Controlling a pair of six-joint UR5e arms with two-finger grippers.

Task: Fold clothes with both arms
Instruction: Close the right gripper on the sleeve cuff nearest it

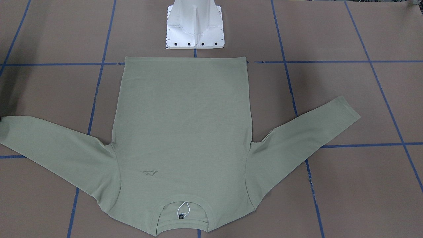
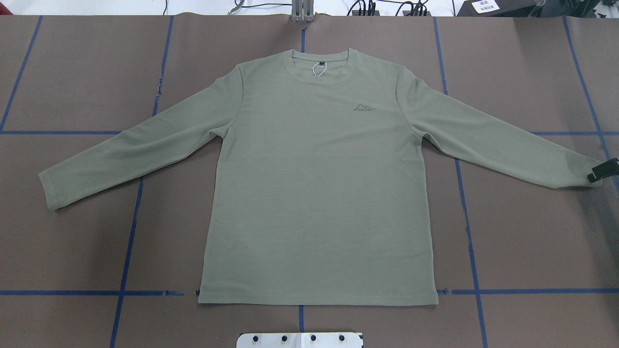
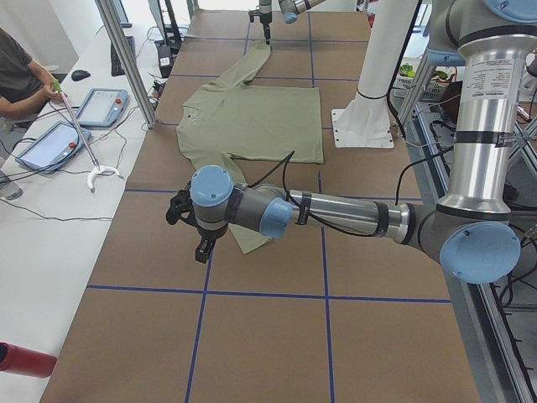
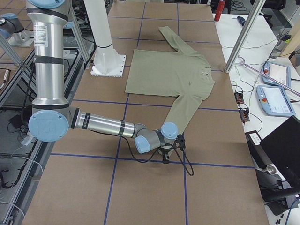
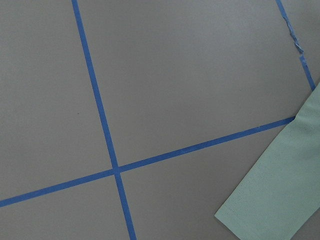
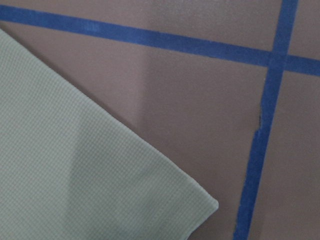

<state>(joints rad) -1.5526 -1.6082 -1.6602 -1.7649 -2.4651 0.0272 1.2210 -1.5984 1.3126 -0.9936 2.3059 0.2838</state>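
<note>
The pale sage-green long-sleeved shirt (image 2: pixel 319 183) lies flat and front up on the brown table, collar away from the robot and both sleeves spread out to the sides. A black part of my right gripper (image 2: pixel 602 170) shows at the right cuff (image 2: pixel 575 174), at the overhead view's edge; I cannot tell whether it is open or shut. The right wrist view looks closely at that cuff corner (image 6: pixel 190 200), with no fingers showing. My left gripper (image 3: pixel 200 239) hangs beside the left cuff (image 3: pixel 249 242); it shows only in the exterior left view, so I cannot tell its state.
The white pedestal base (image 1: pixel 195 29) stands just behind the shirt's hem. Blue tape lines (image 2: pixel 128 251) grid the table. Beyond the far table edge a person (image 3: pixel 17 75) sits by two tablets (image 3: pixel 102 105). A red bottle (image 3: pixel 21 359) lies at the near corner.
</note>
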